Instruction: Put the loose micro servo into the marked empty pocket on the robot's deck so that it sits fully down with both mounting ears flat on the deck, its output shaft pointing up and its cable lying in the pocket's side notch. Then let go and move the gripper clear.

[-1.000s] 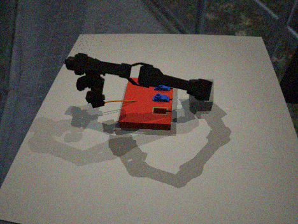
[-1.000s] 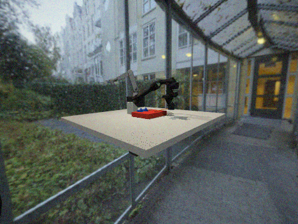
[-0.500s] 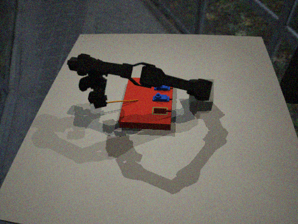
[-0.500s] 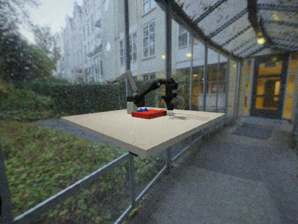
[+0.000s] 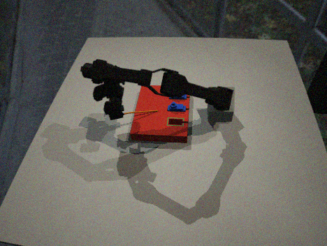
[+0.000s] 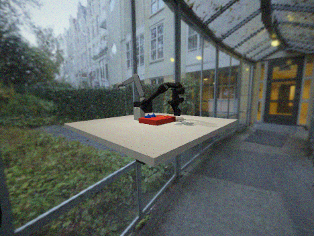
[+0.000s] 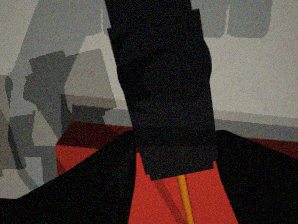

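My gripper (image 5: 114, 114) (image 6: 176, 113) (image 7: 174, 140) is shut on the dark loose servo (image 7: 179, 162), held just off the left edge of the red deck in the top view. The servo's orange cable (image 5: 141, 112) (image 7: 185, 200) sticks out from it over the deck (image 5: 148, 124) (image 6: 161, 121) (image 7: 150, 200), toward the right in the top view. The empty pocket (image 5: 175, 121) is a dark recess with a yellow outline near the deck's front right, its side notch on the right. The servo's shaft and ears cannot be made out in the dark.
Two blue servos (image 5: 177, 107) (image 5: 179, 97) (image 6: 153, 115) sit in the deck behind the pocket. The arm (image 5: 175, 83) passes over the deck's back part. Its grey base block (image 5: 221, 116) (image 6: 137, 115) stands right of the deck on the pale table (image 5: 272, 168) (image 6: 134, 137).
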{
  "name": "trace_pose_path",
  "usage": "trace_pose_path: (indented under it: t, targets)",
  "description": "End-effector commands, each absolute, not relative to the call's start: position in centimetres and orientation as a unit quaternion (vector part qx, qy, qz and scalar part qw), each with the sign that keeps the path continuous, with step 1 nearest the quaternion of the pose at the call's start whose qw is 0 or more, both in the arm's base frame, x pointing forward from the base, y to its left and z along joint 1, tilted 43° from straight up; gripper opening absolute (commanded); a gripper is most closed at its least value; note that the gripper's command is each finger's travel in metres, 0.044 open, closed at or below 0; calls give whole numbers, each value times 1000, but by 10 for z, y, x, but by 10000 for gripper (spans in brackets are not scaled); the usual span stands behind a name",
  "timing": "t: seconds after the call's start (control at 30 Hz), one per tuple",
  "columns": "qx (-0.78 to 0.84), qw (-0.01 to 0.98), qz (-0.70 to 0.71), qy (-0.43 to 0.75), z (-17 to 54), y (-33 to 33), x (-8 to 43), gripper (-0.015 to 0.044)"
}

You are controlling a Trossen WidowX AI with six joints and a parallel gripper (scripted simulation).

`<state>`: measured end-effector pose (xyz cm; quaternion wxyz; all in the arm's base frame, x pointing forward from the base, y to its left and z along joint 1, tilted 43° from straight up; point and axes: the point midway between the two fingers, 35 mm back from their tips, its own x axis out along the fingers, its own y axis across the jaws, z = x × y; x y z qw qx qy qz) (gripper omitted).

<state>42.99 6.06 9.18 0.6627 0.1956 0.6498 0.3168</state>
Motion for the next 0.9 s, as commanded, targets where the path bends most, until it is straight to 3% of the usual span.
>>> trace_pose_path:
  t: [0.0, 0.87]
  targets:
    - [194, 669, 318, 643, 97, 58, 420, 0]
    - [195, 667, 318, 645, 100, 57, 343, 0]
